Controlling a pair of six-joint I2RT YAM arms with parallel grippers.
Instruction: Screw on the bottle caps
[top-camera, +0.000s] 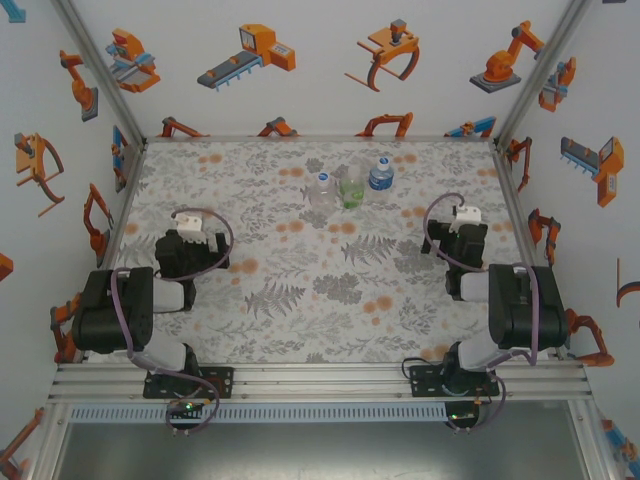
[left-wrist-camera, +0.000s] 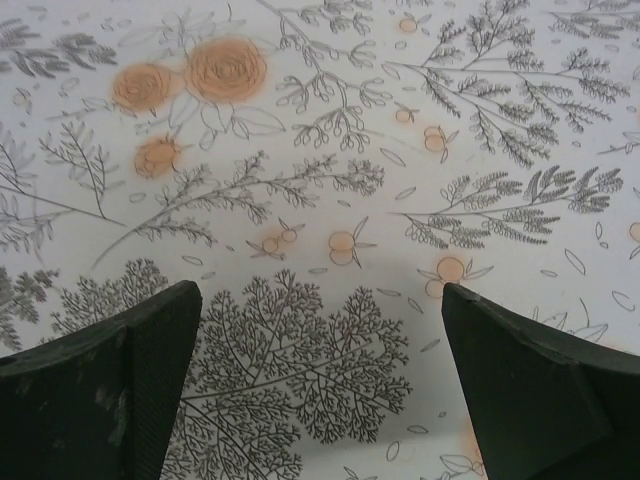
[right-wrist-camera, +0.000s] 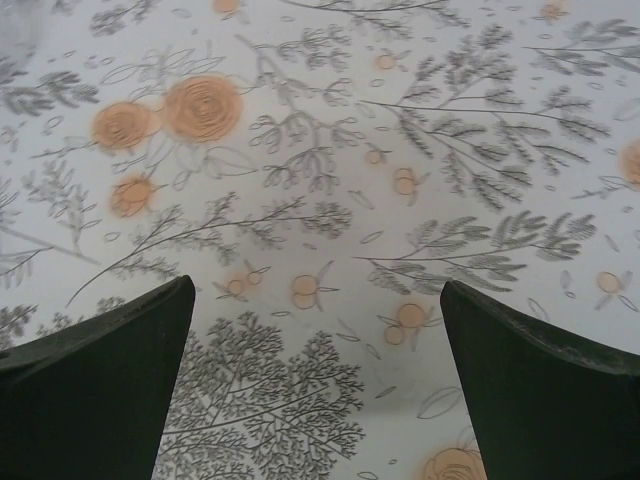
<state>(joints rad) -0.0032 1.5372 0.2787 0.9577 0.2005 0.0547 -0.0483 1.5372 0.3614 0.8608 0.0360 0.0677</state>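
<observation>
Bearing bottles (top-camera: 351, 186), floral-print table (top-camera: 300, 315); robot-pictured walls (top-camera: 320, 100).

Three bottles (top-camera: 351, 187), two arms (top-camera: 130, 310), one table (top-camera: 300, 310).

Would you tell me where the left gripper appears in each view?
Top external: left gripper, left of centre, over the floral tablecloth.
Left wrist: its dark fingers, spread open, in both bottom corners.
Right wrist: the right gripper instead, open.
Shared landmark: the tablecloth's fern print.

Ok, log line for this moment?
left hand: open, empty | right hand: open, empty | bottles: three, standing together far centre, neither hand near
</observation>
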